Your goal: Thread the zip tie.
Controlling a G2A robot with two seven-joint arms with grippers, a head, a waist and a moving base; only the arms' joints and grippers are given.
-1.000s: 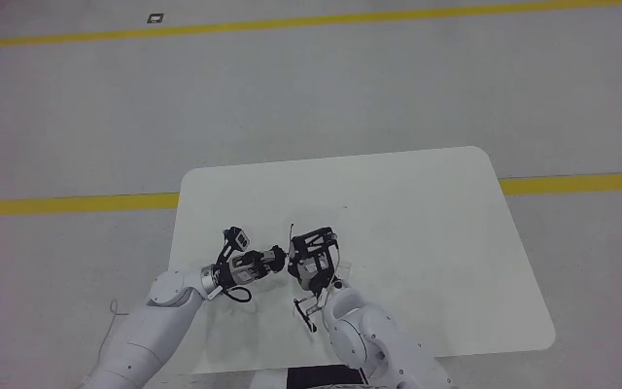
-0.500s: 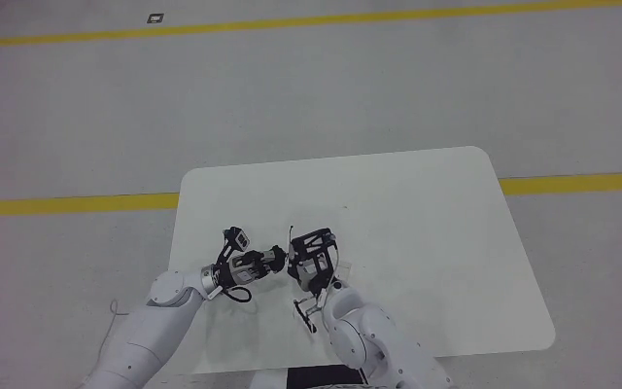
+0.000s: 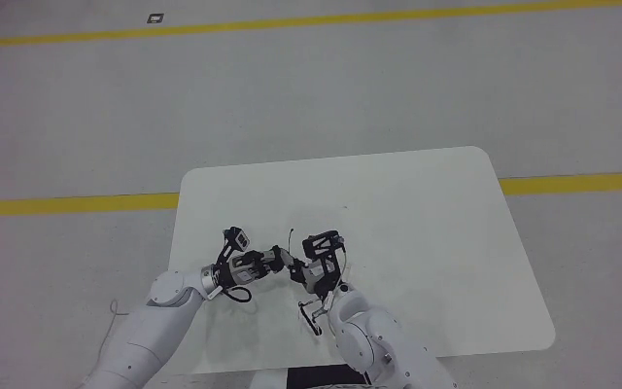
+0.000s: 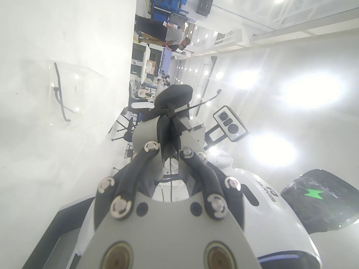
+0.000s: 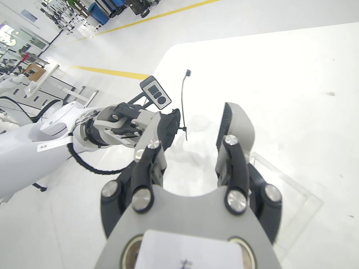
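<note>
The left gripper (image 4: 168,114) is pinched tight on the black zip tie (image 5: 183,99), whose head end points toward twelve o'clock above the table (image 3: 418,214). At its three o'clock the right gripper (image 5: 200,110) hangs spread wide, holding nothing. The left arm reaches in from seven o'clock.

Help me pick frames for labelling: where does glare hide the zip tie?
Left wrist view: ceiling lights flare and haze washes the table, yet the zip tie reads as a dark line. Right wrist and top views: even light, nothing hidden.
</note>
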